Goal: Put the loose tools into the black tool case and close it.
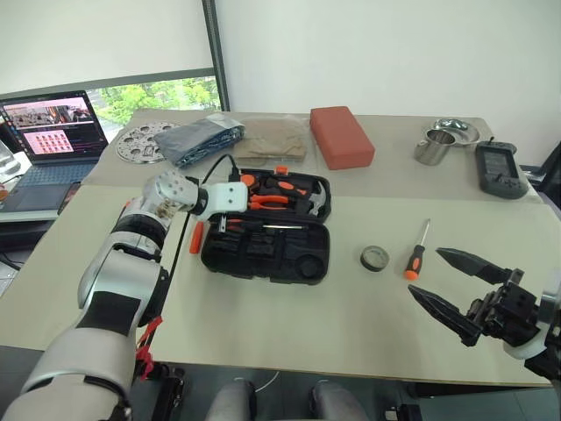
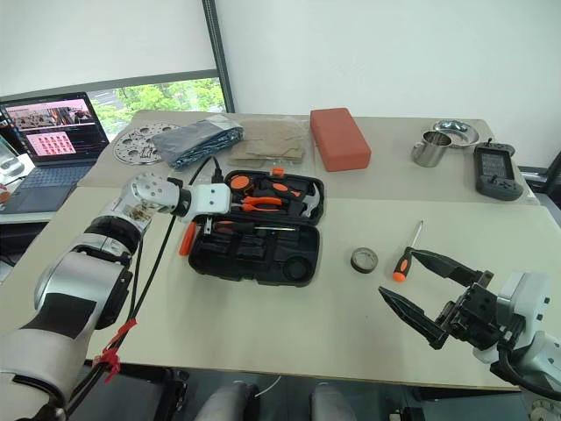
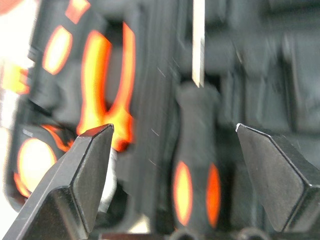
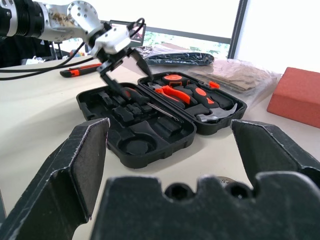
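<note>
The right tool waits agape; the left tool, agape, hangs over one black-orange-handled screwdriver seated in the open black moulded case. Second screwdriver, dark tape roll, orange utility knife remain on the tabletop.

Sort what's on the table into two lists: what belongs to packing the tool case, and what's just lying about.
Job:
- black tool case, open
- screwdriver on the table
- tape roll
- utility knife by the case's left side
- screwdriver in the case

Lying about:
- red-orange block
- metal cup
- laptop
- grey bag
</note>
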`<state>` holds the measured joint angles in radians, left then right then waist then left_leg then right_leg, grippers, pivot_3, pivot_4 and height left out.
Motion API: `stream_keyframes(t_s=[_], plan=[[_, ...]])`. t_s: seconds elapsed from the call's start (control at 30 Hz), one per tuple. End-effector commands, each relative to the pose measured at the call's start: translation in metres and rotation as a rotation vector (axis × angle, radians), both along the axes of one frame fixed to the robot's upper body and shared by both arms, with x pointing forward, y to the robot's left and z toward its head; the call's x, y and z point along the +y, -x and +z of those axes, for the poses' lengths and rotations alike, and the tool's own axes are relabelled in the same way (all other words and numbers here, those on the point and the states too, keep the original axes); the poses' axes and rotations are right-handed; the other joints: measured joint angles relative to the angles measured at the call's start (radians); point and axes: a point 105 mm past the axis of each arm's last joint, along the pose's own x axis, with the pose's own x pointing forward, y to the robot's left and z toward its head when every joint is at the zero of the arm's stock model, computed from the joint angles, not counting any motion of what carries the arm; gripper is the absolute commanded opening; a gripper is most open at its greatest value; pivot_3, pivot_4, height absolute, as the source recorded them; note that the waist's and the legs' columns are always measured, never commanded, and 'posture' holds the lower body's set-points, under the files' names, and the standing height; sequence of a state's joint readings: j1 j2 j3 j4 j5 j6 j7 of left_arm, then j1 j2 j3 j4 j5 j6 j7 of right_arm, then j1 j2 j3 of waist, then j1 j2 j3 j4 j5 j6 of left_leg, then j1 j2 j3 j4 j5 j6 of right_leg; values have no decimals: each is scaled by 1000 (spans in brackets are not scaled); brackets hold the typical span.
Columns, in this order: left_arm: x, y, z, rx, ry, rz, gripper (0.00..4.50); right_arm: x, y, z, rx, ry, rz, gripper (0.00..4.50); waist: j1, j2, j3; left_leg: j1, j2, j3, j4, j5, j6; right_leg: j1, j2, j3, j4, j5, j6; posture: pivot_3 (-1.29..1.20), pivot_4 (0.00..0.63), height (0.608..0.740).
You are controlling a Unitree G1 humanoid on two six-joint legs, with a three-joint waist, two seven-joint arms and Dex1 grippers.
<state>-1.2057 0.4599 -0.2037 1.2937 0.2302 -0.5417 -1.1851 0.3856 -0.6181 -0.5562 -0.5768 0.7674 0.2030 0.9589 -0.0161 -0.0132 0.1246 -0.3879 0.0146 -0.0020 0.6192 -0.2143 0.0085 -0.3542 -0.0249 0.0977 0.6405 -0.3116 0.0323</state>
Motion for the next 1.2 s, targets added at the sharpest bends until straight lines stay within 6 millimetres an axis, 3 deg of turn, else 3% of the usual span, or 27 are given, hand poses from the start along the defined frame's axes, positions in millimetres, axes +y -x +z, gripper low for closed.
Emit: stream_keyframes(t_s=[0.03, 0.17, 0.23, 0.37, 0.6, 0.77, 0.97, 1.2], plan=[[-14, -3, 33, 4, 231, 3, 3696, 3, -2, 7, -45, 8, 23, 4500, 0, 0, 0, 0, 0, 0, 0, 0, 0, 0, 0, 0, 0, 0, 0, 0, 150, 740], [-21, -10, 20, 93, 444, 120, 2354, 6, -5, 7, -49, 6, 32, 4500, -1, 0, 0, 0, 0, 0, 1, 0, 0, 0, 0, 0, 1, 0, 0, 0, 150, 740], [-21, -12, 7, 146, 511, 186, 1434, 6, -5, 8, -50, 5, 34, 4500, -4, 0, 0, 0, 0, 0, 1, 0, 0, 0, 0, 0, 1, 0, 0, 0, 150, 740], [-15, -13, -21, 201, 561, 296, 36, 7, -4, 8, -51, 6, 34, 4500, -6, 1, 0, 1, 1, -1, 2, 0, 0, 0, 0, 0, 2, 1, -2, 0, 150, 740], [-14, -8, -61, 253, 528, 412, 36, 7, -1, 6, -40, 2, 39, 4500, 4, 2, -1, -1, 0, -2, 5, 0, 0, 0, 0, 0, 2, 2, -3, 0, 150, 740], [-20, 12, -100, 229, 292, 327, 36, 5, -3, 7, -33, 16, 52, 4500, 4, 5, -4, 0, -1, -2, 5, 0, 0, 2, -1, 0, 2, 2, -4, 0, 150, 740], [-16, 19, -120, 124, 50, 268, 36, 4, -1, 6, -24, 22, 54, 4500, 4, 6, -9, 3, -1, -1, 5, 0, 0, 5, -1, 1, 2, 0, 0, 0, 150, 740], [-12, 22, -138, 89, -95, 251, 36, 3, 1, 5, -25, 22, 44, 4500, 3, 5, -15, 4, -1, -1, 7, 0, 0, 11, -1, 1, 1, -1, 2, 0, 150, 740]])
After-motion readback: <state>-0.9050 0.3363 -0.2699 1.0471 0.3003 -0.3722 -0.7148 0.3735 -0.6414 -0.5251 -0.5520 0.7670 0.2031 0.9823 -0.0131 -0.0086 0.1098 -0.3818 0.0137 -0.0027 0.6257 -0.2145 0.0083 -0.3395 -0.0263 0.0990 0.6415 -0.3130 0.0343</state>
